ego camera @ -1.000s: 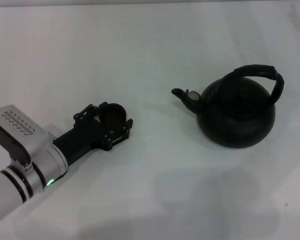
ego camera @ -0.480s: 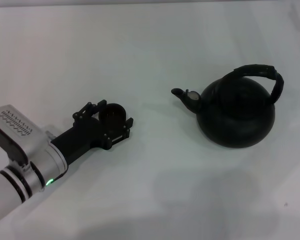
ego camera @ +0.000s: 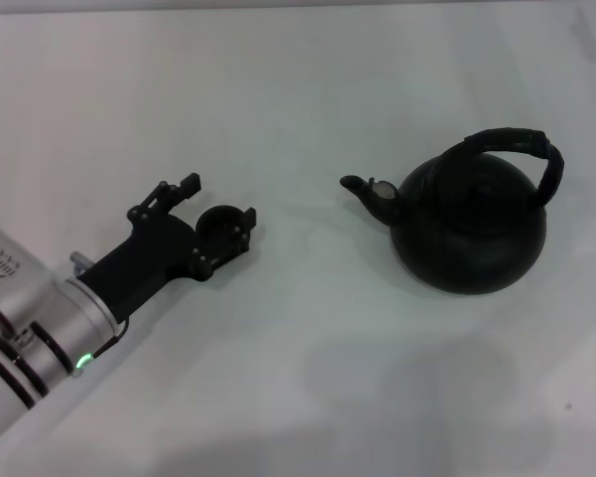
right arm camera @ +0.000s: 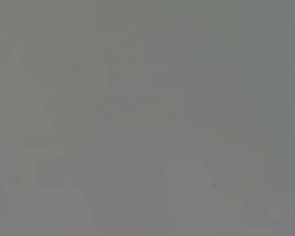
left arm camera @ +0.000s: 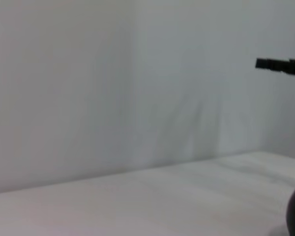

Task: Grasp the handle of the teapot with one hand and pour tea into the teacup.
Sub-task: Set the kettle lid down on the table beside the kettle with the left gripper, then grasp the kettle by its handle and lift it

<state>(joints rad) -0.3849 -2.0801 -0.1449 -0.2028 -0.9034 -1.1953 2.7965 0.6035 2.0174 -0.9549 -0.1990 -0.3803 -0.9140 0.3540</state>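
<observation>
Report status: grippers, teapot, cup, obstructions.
Left gripper open, straddling the teacup. Right gripper not in view. Teapot upright on the table, handle untouched, spout toward the cup. Nothing between them.

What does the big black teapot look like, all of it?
The teapot is round, matte black and squat, standing upright on the white table at the robot's right. A thick ribbed handle arches over its top. Its short curved spout points toward the tiny teacup and the left tool. Nothing touches it.
</observation>
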